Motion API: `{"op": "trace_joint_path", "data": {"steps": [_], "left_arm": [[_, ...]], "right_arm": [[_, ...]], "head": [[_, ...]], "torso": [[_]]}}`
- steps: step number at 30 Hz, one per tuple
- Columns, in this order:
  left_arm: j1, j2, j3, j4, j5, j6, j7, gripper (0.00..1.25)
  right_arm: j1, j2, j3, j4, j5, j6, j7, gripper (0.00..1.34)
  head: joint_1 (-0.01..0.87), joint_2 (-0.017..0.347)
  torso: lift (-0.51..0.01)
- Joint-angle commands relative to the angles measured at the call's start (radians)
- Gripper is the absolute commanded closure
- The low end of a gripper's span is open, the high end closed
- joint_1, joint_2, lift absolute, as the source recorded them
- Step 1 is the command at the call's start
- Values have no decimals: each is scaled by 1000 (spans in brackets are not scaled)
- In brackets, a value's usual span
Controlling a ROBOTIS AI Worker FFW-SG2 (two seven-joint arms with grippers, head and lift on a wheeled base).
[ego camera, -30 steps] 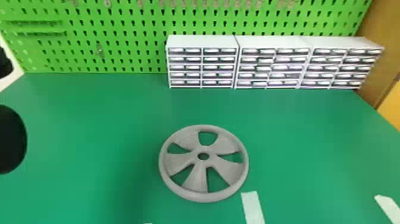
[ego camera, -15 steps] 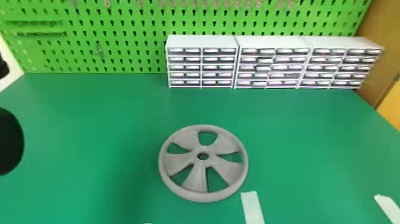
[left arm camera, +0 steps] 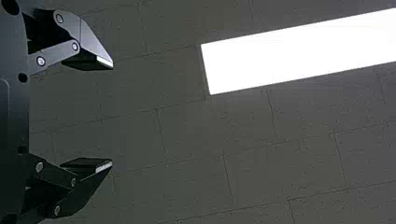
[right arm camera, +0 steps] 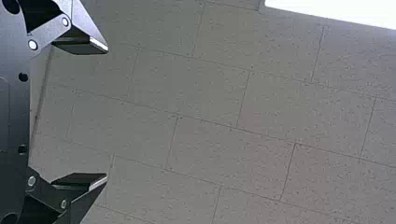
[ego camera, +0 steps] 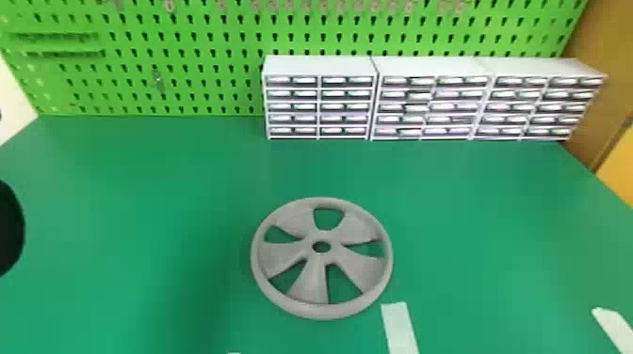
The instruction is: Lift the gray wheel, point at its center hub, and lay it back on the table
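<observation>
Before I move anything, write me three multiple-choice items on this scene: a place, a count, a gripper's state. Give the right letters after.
1. Where is the gray wheel?
A) on the drawer units
B) on the green table
C) against the pegboard

2. How many large openings ring its center hub?
A) two
B) three
C) five

3. How is the left gripper?
A) open and empty
B) shut on nothing
C) clamped on the wheel

1 B: the head view shows it lying there.
2 C: one at the top, one each side, two below.
3 A: its fingers stand well apart with nothing between them.
</observation>
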Motion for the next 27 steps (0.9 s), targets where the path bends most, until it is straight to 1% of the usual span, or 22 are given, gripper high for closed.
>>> {"op": "trace_joint_path", "data": {"steps": [1,6,9,19,27], "left_arm": [[0,9,-3,-10,-5,0,9,512],[10,12,7,-17,-5,-11,23,515],[13,14,7,-20,-7,-11,23,515],[16,14,8,-20,-8,-12,26,515],[17,14,7,-20,-8,-14,29,516]], "right_arm": [[-4,1,11,14,-2,1,0,289],[-9,-2,24,17,-7,4,-15,239],[-14,-2,24,17,-10,4,-17,239],[-24,-10,34,16,-11,15,-17,331],[-32,-15,47,13,-4,21,-28,331]], "head": [[692,48],[692,48],[692,48],[692,48],[692,48]], "torso": [[-96],[-96],[-96],[-96],[-96]]}}
